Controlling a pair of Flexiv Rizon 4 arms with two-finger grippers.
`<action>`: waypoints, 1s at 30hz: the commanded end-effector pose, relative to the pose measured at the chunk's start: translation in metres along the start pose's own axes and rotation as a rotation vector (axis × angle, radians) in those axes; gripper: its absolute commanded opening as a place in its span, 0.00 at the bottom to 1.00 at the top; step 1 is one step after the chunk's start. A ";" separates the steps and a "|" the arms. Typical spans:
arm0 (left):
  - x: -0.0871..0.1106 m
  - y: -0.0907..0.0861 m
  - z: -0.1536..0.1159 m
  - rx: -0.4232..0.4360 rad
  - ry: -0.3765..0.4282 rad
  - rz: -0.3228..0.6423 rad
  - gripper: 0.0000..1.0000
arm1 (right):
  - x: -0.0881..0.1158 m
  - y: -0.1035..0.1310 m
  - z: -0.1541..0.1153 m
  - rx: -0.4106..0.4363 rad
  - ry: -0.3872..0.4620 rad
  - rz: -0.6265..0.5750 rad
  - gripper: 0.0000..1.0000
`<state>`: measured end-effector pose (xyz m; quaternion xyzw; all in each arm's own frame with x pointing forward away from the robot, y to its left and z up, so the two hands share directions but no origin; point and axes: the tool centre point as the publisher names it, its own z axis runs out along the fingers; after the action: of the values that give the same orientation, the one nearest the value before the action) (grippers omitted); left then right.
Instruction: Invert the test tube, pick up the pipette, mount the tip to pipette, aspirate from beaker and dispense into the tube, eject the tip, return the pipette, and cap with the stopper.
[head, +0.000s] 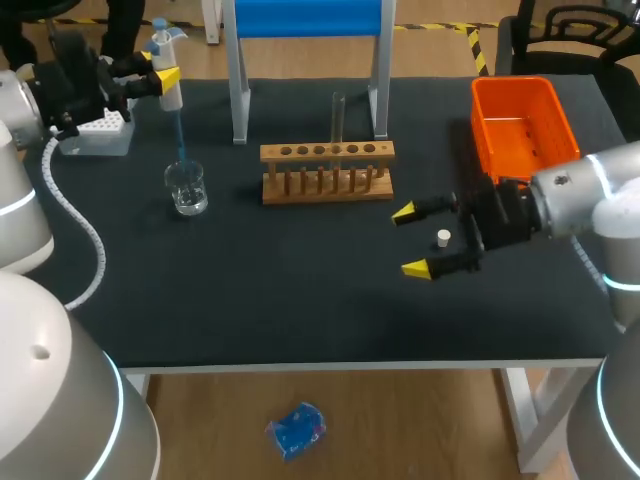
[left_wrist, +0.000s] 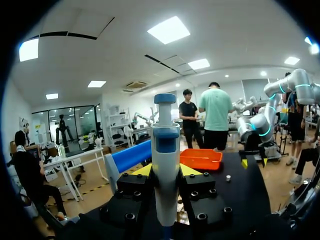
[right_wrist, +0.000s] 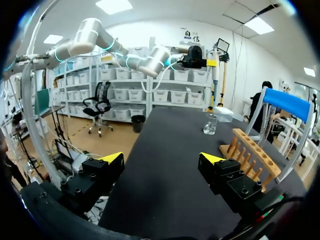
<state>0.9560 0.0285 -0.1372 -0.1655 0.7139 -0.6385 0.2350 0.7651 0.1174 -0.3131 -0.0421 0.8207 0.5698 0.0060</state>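
Left tool (head: 160, 78) is clamped on the pipette (head: 172, 80), one finger on each side of its white body. It holds the pipette upright near the far left corner of the desk (head: 300, 300), beside the white tip box (head: 100, 135). A thin blue tip (head: 181, 135) hangs straight down from the pipette, its end at the mouth of the glass beaker (head: 186, 188) directly below; whether it reaches the liquid cannot be told. Right tool (head: 415, 240) sits low over the desk's right part, fingers wide apart. The small white stopper (head: 443, 237) lies on the desk below them, touched by neither. The test tube (head: 338, 115) stands upright in the wooden rack (head: 327, 172) mid-desk, well apart from both tools. An orange bin (head: 520, 125) sits at the far right.
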 end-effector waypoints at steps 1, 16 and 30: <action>0.000 0.000 0.000 0.002 0.001 0.001 0.00 | -0.002 0.012 0.037 0.032 -0.116 -0.018 1.00; 0.000 0.000 0.000 0.002 0.001 0.001 0.00 | -0.036 0.027 0.144 -0.054 -0.201 0.030 1.00; 0.000 0.000 0.000 0.002 0.001 0.001 0.00 | -0.036 0.027 0.144 -0.054 -0.201 0.030 1.00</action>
<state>0.9561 0.0288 -0.1369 -0.1652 0.7144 -0.6385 0.2340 0.7927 0.2596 -0.3342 0.0262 0.8012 0.5929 0.0765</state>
